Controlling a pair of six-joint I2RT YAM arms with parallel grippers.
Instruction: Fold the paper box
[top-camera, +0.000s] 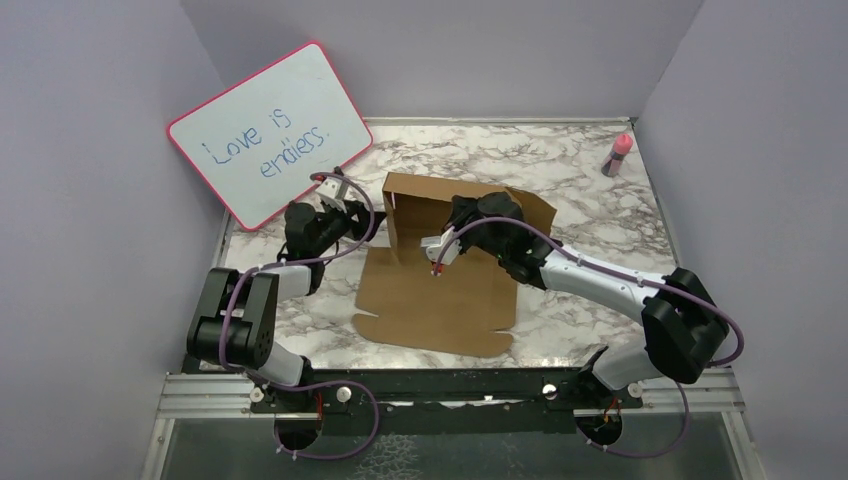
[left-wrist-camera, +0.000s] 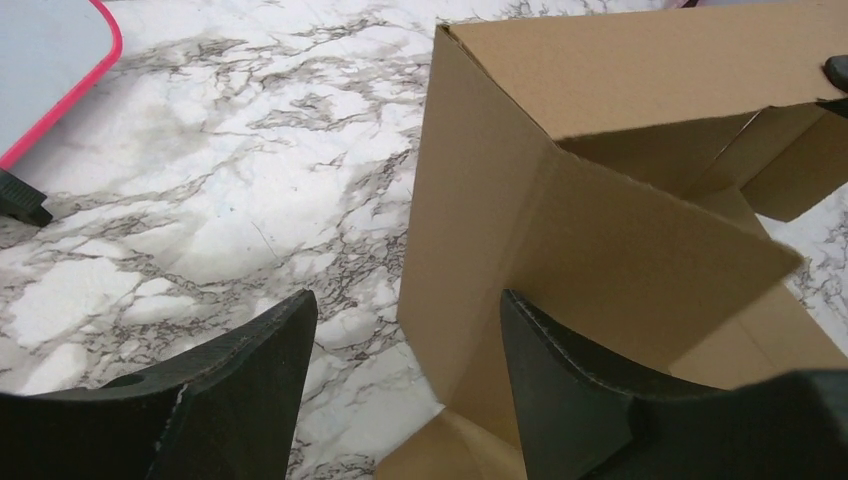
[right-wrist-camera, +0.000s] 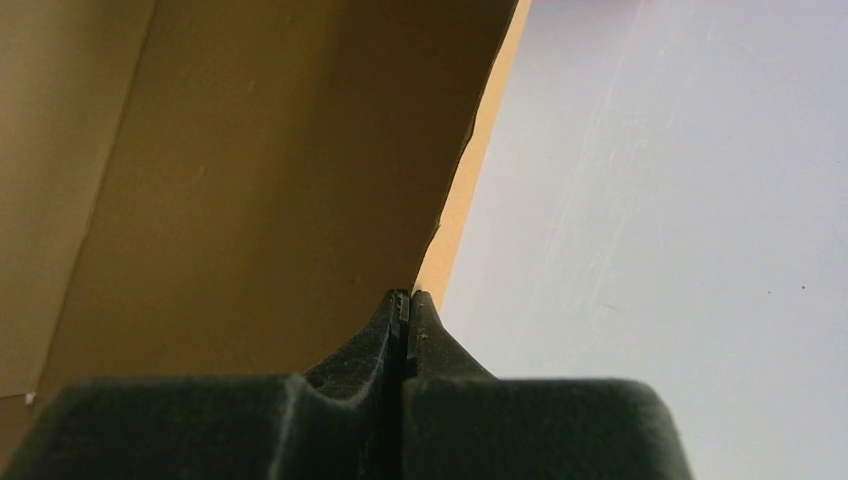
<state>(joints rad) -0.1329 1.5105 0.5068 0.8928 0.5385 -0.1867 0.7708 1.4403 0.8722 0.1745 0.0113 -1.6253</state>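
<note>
Paper box partly behind right arm, right pincer closed

Top view: fixed above and behind both arms, it looked down and forward over the whole table. Left wrist view: close behind the left gripper, it faced the paper box corner just ahead. Right wrist view: behind the right gripper, nearly against a box wall. All three shared the box.
</note>
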